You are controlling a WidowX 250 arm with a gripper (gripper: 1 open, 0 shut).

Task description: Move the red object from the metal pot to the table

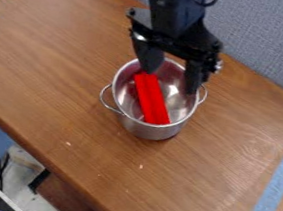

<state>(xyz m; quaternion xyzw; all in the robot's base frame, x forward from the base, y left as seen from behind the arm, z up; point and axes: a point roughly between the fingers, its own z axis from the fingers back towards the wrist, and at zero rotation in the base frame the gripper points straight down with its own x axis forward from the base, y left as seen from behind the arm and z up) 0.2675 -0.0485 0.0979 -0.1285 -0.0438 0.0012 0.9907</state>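
Red object (151, 97), silver pot (169, 124)

Even, soft light falls from above. The counter (57, 54) shows a pale sheen at right; the metal pot (154, 104) glints. The picture is small, coarse, slightly blurred.
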